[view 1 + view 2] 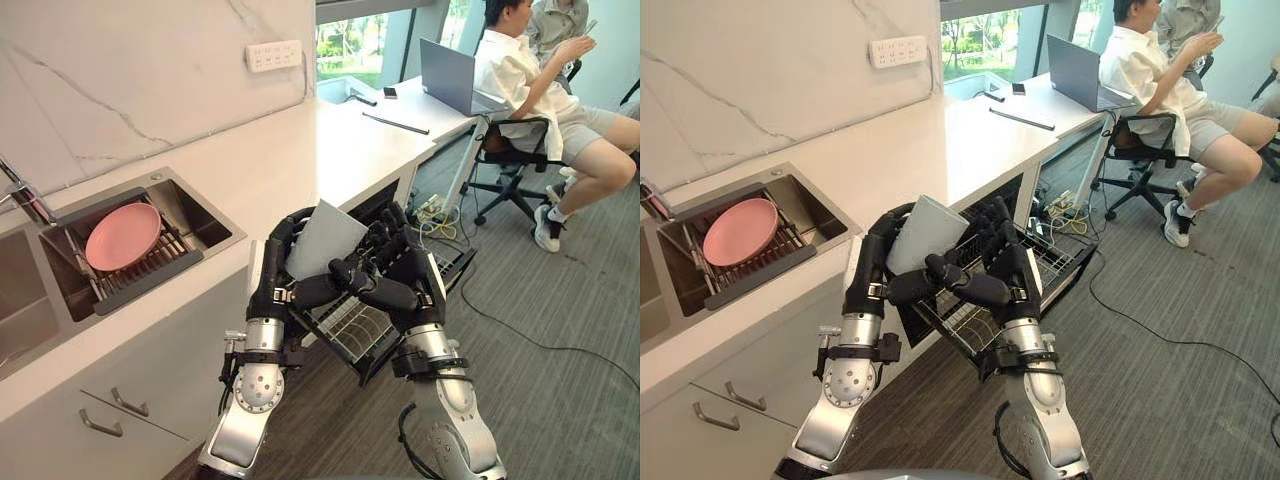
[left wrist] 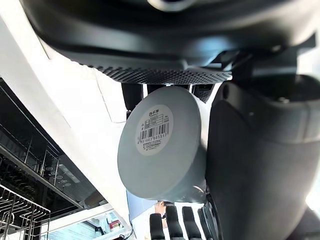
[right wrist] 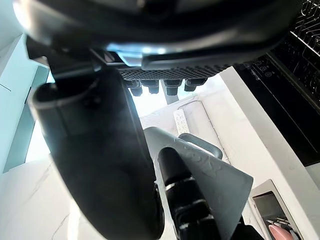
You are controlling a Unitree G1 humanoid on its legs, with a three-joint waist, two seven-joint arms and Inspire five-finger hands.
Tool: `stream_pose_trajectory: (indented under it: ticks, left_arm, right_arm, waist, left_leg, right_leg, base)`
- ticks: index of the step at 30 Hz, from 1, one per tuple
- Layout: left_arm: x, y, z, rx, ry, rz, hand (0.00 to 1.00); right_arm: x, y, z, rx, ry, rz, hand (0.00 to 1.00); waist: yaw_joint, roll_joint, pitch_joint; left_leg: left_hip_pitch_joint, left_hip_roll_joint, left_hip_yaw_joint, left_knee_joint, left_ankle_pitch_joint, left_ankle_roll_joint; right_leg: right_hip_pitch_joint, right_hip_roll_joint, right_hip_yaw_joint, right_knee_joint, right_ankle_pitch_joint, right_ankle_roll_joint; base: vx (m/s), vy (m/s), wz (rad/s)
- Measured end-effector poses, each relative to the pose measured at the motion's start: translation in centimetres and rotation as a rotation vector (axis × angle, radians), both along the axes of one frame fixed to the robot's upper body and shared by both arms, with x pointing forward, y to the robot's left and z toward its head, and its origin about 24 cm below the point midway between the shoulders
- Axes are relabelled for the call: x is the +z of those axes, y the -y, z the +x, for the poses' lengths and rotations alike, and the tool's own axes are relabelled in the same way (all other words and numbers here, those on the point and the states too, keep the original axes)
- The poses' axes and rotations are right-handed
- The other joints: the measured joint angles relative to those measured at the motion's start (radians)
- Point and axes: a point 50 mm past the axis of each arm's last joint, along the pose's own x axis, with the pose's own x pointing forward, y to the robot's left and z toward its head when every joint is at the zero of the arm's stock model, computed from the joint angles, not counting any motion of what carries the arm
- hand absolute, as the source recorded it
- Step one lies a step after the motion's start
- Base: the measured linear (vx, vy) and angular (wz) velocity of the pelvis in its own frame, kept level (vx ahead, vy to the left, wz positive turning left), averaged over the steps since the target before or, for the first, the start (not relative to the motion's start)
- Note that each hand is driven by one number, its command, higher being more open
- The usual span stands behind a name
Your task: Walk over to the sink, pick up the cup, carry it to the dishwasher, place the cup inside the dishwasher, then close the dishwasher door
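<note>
Cup (image 1: 325, 235): pale grey, held in the air directly above the dishwasher (image 1: 1060, 265). Its labelled base faces the left wrist camera.

Left robot hand (image 1: 276, 268): fingers curled round the back of the cup and thumb crossing its front, a firm hold.

Right robot hand (image 1: 402, 268): raised above the dishwasher just beside the cup, fingers loosely extended and holding nothing. Whether it touches the cup cannot be confirmed.

Dishwasher: open, set under the bench (image 1: 300, 150), with its wire rack (image 1: 352, 330) drawn out below both hands.

Sink (image 1: 205, 218): set in the bench, well along from the dishwasher on the robot's left. A pink plate (image 1: 122, 236) lies on the slatted drainer inside it.

Beyond the dishwasher, at the far end of the bench, stands an open laptop (image 1: 447, 75), and a person (image 1: 520, 75) is seated on an office chair (image 1: 505, 160).
</note>
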Motion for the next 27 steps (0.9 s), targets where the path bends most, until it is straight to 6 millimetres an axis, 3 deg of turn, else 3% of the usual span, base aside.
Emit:
stream_pose_trajectory:
  ticks: [27]
  left_arm:
    - [-0.1,1.6,-0.5,0.011,0.019,-0.009,0.0]
  right_arm:
    - [-0.6,-1.3,-0.2,0.016,-0.029,0.07,1.0]
  waist:
    - [0.002,-0.013,-0.016]
  left_leg:
    - [0.017,-0.005,-0.009,-0.065,0.037,0.0]
  right_leg:
    - [-0.005,0.0,-0.009,-0.008,0.002,0.001]
  base:
    - [0.0,-0.001,0.0]
